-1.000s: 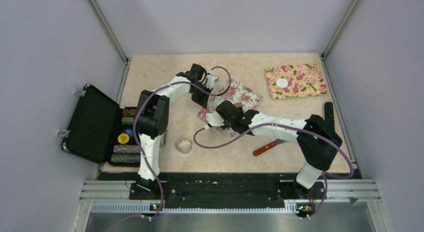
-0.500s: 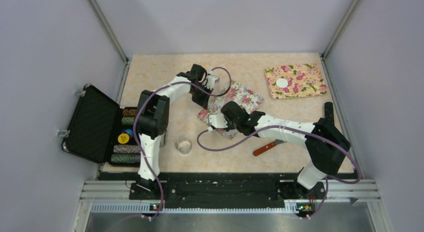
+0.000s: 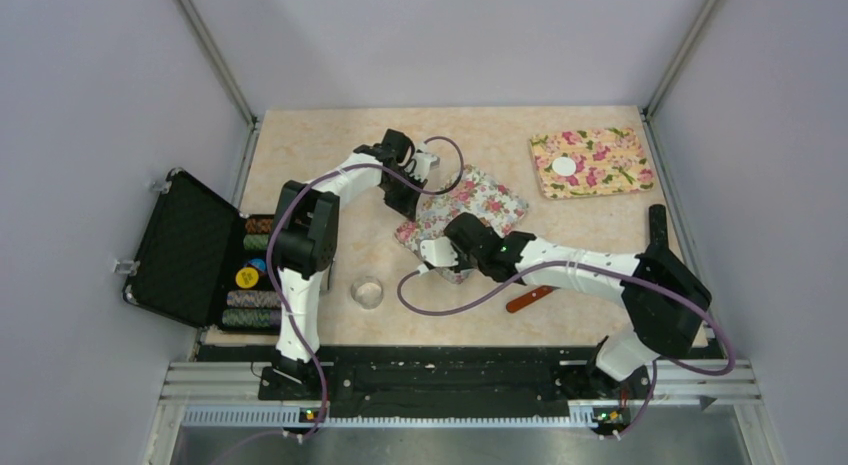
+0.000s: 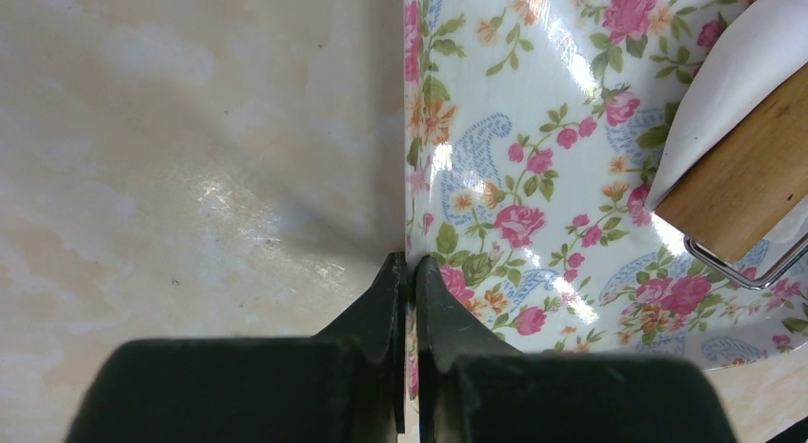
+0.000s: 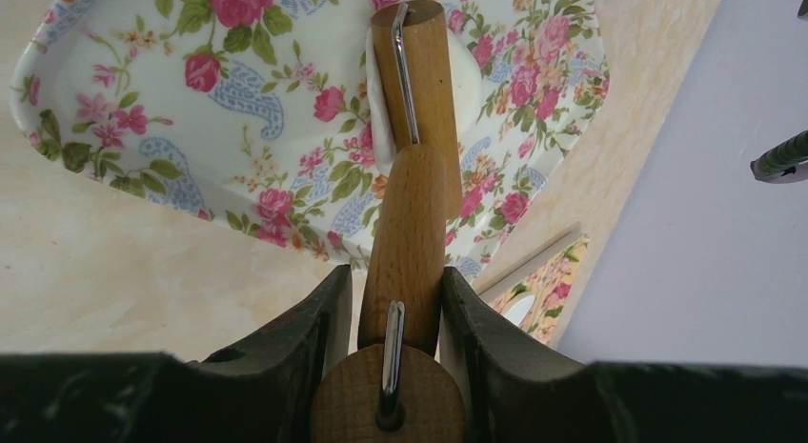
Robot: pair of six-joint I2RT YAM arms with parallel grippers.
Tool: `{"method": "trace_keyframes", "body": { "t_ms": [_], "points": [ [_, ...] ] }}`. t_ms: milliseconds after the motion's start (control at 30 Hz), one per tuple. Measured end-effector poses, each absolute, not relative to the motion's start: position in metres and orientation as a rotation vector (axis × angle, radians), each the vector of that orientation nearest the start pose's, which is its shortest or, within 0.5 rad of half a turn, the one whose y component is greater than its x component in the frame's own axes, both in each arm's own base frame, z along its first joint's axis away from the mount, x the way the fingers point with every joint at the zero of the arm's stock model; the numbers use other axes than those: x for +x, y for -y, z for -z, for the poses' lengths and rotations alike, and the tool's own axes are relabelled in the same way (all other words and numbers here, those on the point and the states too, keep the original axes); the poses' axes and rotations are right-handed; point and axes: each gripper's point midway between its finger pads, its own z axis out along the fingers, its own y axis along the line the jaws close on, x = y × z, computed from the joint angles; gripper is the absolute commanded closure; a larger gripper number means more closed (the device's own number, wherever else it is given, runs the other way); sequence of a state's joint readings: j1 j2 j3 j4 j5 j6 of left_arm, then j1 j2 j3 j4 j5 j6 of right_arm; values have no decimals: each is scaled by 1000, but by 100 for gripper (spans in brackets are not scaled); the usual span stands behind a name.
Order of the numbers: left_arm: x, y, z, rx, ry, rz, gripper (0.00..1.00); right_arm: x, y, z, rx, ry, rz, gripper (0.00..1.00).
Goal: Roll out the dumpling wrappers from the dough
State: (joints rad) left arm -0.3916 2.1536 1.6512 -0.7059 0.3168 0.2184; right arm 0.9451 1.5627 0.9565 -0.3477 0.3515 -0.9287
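Observation:
My right gripper (image 3: pixel 447 247) (image 5: pixel 395 276) is shut on the handle of a wooden rolling pin (image 5: pixel 413 176). Its roller rests on the white dough (image 5: pixel 469 92), which lies flattened on the white floral mat (image 3: pixel 482 196) (image 5: pixel 143 71). In the top view the dough is hidden under the gripper. My left gripper (image 3: pixel 407 196) (image 4: pixel 412 268) is shut on the mat's left edge (image 4: pixel 495 157), and the roller's end (image 4: pixel 748 181) shows at the right of that view. One dumpling wrapper (image 3: pixel 565 166), a flat white disc, lies on a yellow floral mat (image 3: pixel 600 165) at the back right.
A small clear glass bowl (image 3: pixel 368 291) stands near the left arm's base. A brown-handled tool (image 3: pixel 529 298) lies under the right forearm. An open black case (image 3: pixel 185 247) with chip stacks sits at the left edge. A black bar (image 3: pixel 657 226) lies at the right.
My right arm has drawn back toward the near edge, pulling the rolling pin along the mat. The white floral mat has shifted slightly. The left gripper has stayed on the mat's edge.

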Motion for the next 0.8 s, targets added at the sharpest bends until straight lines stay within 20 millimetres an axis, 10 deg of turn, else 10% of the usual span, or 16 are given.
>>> {"method": "trace_keyframes", "body": {
  "t_ms": [800],
  "points": [
    [399,218,-26,922,-2633,497,100,261,-229,-84,-1997,-1511,351,100]
  ]
}}
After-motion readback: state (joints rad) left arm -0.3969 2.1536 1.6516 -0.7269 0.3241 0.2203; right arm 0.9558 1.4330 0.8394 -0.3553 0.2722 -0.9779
